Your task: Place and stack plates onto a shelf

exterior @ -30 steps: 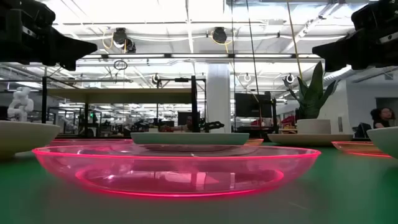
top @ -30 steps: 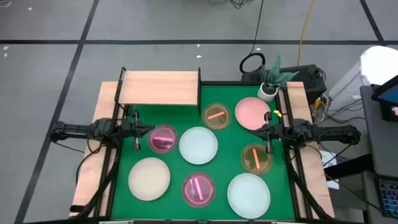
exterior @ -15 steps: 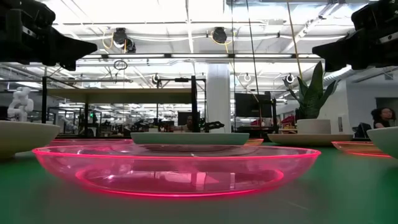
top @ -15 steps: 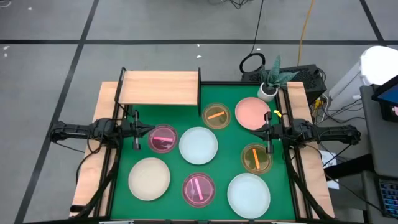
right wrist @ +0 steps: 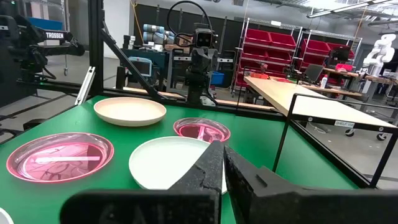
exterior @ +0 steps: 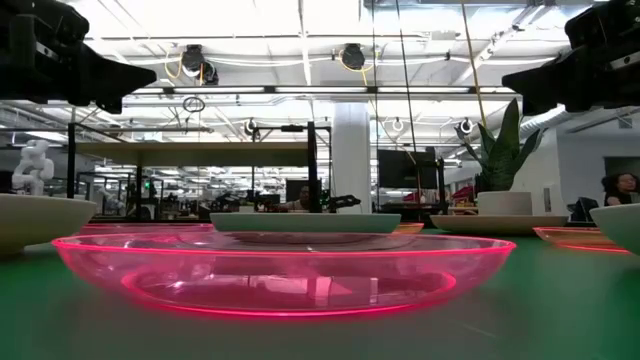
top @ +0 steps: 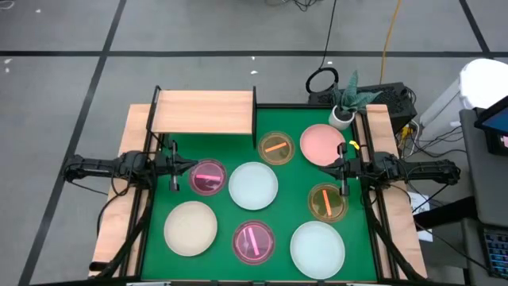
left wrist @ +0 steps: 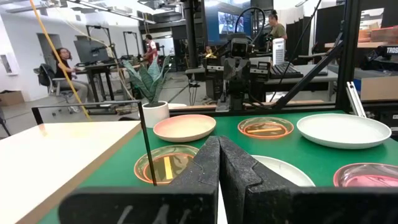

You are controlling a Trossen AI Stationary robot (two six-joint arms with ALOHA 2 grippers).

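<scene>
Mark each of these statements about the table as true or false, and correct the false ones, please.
1. The shelf has no plates on it. True.
2. The left gripper holds a magenta plate. False: it is shut on nothing, beside the magenta plate.
3. The pink plate lies near the plant pot. True.
4. Two plates are stacked in the middle of the table. False: all eight plates lie singly on the green table.
5. The right gripper is open. False: it is shut and empty.
6. The cream plate lies on the left arm's side. True.
</scene>
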